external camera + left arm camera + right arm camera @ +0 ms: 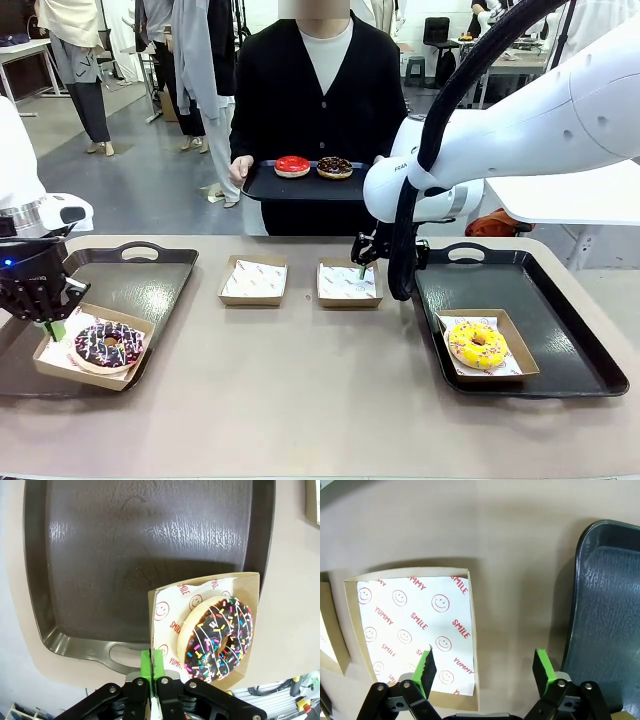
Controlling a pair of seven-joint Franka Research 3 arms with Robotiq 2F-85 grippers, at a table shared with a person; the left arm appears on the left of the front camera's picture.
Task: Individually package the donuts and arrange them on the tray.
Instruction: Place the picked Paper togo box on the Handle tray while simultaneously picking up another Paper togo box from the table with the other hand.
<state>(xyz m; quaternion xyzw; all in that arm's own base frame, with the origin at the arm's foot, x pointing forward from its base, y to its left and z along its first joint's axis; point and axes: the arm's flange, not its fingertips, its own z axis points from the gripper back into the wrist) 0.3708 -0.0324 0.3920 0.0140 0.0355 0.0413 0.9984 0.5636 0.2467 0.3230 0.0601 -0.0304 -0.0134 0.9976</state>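
**Donuts, boxes and trays, with one pincer clenched and one released**

The left pincer [151, 655] is clenched on the edge of the left box [80, 378], its green pads pressed together over the cardboard wall and the printed liner. This box carries the purple donut [108, 345] and is held tilted over the near right corner of the left tray [140, 285].

The right pincer [484, 652] is released, its fingers spread wide above the mid-right box [348, 282]. One finger stands over the liner and the other over the bare table [300, 400], so they straddle the box's wall (whether a finger touches the box cannot be told). Just beside this box lies the mid-left box [253, 280]; both hold a liner and no donut.

The yellow donut [478, 345] sits in the right box [520, 350], which rests on the right tray [560, 330].

At the far side a person [320, 90] holds a held tray [300, 187] level above the table edge. On it lie the red donut [292, 165] and the chocolate donut [334, 167], side by side and unboxed.
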